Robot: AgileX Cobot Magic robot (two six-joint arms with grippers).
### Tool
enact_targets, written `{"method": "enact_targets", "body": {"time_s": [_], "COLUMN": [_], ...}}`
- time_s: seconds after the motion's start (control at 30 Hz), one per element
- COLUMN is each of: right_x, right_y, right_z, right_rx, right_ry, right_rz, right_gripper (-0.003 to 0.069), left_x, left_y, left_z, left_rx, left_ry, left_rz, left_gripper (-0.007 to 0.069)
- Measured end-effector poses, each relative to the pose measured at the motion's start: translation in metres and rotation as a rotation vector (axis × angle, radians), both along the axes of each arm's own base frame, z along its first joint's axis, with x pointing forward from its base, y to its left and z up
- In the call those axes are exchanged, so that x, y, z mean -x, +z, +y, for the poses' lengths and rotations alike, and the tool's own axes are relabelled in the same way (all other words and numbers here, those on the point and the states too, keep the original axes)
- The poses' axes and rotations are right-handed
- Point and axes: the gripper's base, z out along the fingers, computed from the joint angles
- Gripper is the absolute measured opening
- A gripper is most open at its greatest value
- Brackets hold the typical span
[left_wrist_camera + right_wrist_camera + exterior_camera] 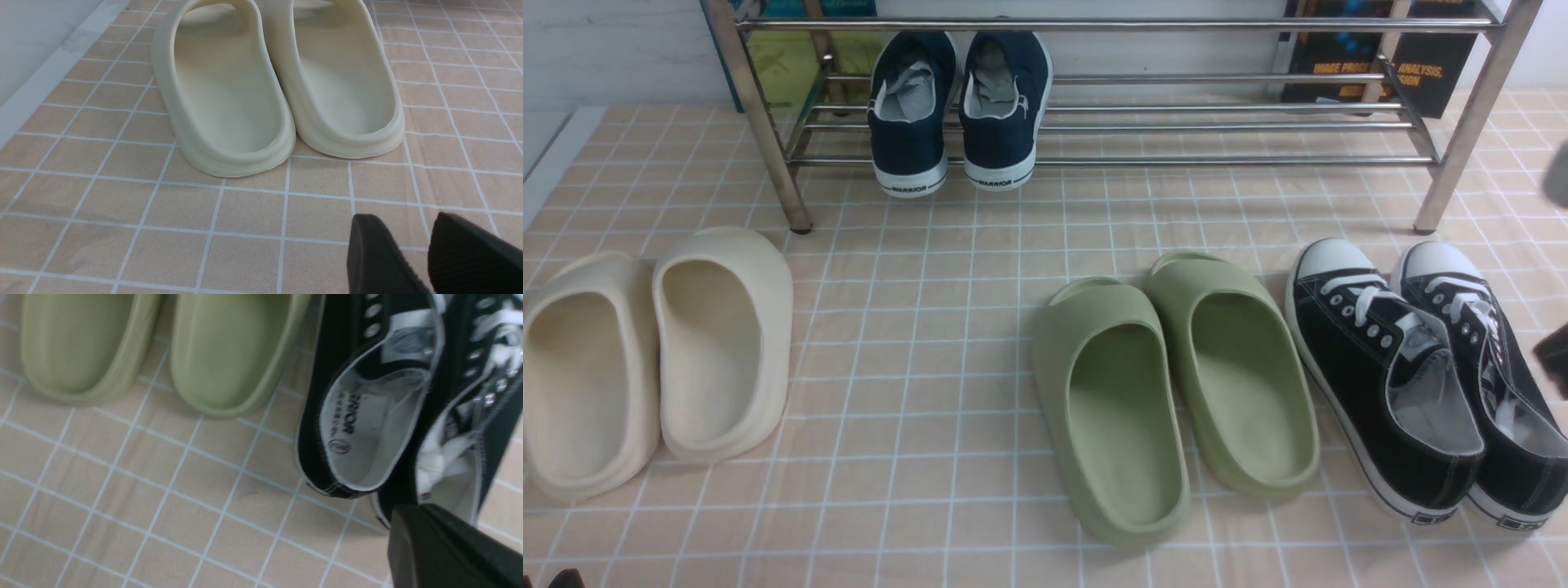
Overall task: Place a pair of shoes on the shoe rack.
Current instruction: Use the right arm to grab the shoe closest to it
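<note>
The right end effector (412, 522) is clenched, its dark tips pressed together well above the heel end of the pair of shoes (1356, 367). No canvas is pinched between the tips. The 2 black sneakers stand side by side on the table (915, 327), touching each other. Their heels are nearest this end effector and their white toe caps point away from it toward the shoe rack (1094, 161). The rack stands well beyond them, at the far side of the table. None of the pair is on it.

To the left of the right end effector, just beside the sneakers, lie 2 green slippers (1176, 392), heels toward it.

The left end effector (402, 228) is released, with a clear gap between its 2 dark fingers, and holds nothing. It hangs over bare table. Just ahead of it sit 2 cream slippers (282, 94), side by side with their heels facing it.

Far ahead of both, 2 navy sneakers (960, 106) rest on the rack's lower bars, heels out over the front bar.
</note>
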Motion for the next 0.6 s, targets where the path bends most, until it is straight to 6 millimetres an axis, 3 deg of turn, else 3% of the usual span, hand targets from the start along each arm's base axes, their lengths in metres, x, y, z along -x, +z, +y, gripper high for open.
{"method": "enact_targets", "body": {"time_s": [0.1,0.17,0.2,0.3,0.37,0.47,0.6], "right_x": [-0.017,-0.037,-0.038,-0.053,-0.061,-0.067,-0.074], "right_y": [-0.021,-0.045,-0.046,-0.066,-0.081,-0.092,-0.105], "right_z": [0.017,0.03,0.03,0.034,0.034,0.034,0.037], "right_rx": [0.025,0.053,0.055,0.092,0.133,0.157,0.162], "right_ry": [0.035,0.046,0.047,0.035,0.023,0.017,0.015], "right_rz": [0.096,0.185,0.19,0.243,0.27,0.287,0.305], "right_gripper": [0.0008,0.0078,0.0085,0.0214,0.0344,0.0452,0.0482], "left_x": [0.0,0.0,0.0,0.0,0.0,0.0,0.0], "left_y": [0.0,0.0,0.0,0.0,0.0,0.0,0.0], "left_z": [0.0,0.0,0.0,0.0,0.0,0.0,0.0], "left_rx": [0.0,0.0,0.0,-0.002,-0.002,-0.002,-0.002], "left_ry": [0.0,0.0,0.0,0.0,0.0,0.0,0.0], "left_rz": [0.0,0.0,0.0,0.0,0.0,0.0,0.0], "left_gripper": [0.0238,0.0238,0.0238,0.0238,0.0238,0.0238,0.0238]}}
